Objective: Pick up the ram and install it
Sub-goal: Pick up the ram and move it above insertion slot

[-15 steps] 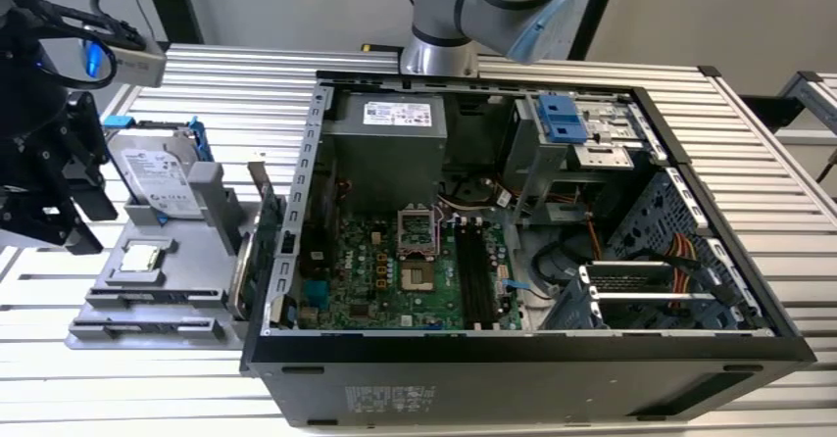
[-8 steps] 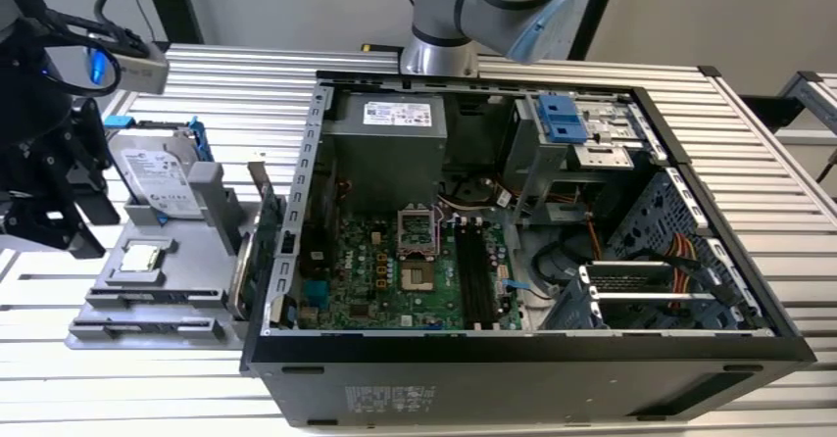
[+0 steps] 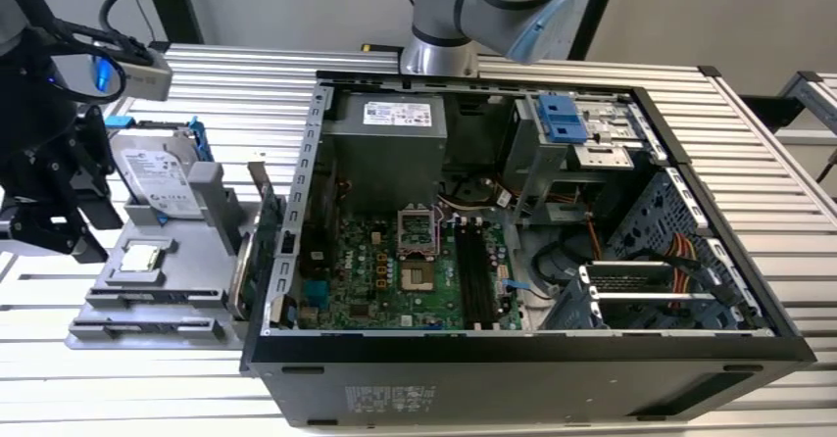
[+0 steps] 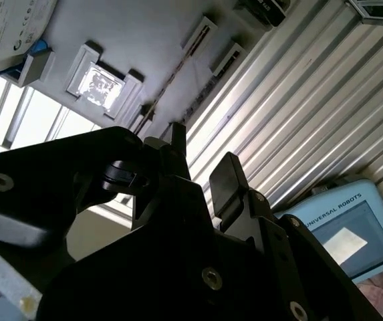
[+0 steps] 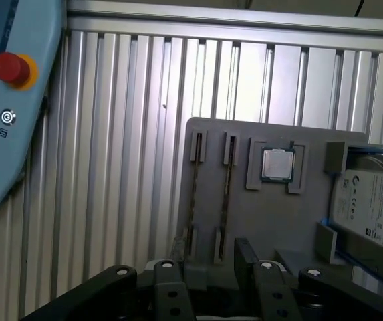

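Observation:
A grey parts tray lies on the slatted table. Two thin strips stand on edge in its pair of long slots. I take them for the ram, seen edge-on, with its colour hard to tell; in the second wrist view the ram is a thin dark line. My black gripper hovers over the slot end of the tray, open, with nothing between its fingers. In the exterior view the gripper hangs at the tray's left side, left of the open computer case.
On the tray sit a silver processor chip and a hard drive in a blue frame. A green card stands between tray and case. A blue pendant with a red button lies on the table. The motherboard is exposed.

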Tool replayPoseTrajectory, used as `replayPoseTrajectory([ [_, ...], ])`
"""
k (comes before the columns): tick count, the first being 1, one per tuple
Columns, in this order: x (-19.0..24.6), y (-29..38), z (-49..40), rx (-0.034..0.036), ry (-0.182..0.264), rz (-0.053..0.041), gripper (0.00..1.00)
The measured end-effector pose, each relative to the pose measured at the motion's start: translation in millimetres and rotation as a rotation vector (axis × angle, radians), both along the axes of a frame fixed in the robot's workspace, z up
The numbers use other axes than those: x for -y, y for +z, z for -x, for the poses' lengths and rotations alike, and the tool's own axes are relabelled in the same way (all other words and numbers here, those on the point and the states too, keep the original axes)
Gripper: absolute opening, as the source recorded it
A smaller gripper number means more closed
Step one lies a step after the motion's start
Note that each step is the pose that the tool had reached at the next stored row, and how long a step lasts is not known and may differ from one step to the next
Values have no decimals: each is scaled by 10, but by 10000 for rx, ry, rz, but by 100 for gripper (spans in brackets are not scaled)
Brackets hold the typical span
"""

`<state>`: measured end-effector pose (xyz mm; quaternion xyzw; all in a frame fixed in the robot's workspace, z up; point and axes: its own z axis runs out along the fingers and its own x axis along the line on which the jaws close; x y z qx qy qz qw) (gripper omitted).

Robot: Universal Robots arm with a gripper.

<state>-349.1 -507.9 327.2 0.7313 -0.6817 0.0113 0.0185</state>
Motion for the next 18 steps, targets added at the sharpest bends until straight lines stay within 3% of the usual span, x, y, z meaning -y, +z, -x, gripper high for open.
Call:
replayPoseTrajectory([
  [18, -24, -135, 0, 0, 0, 147, 100],
])
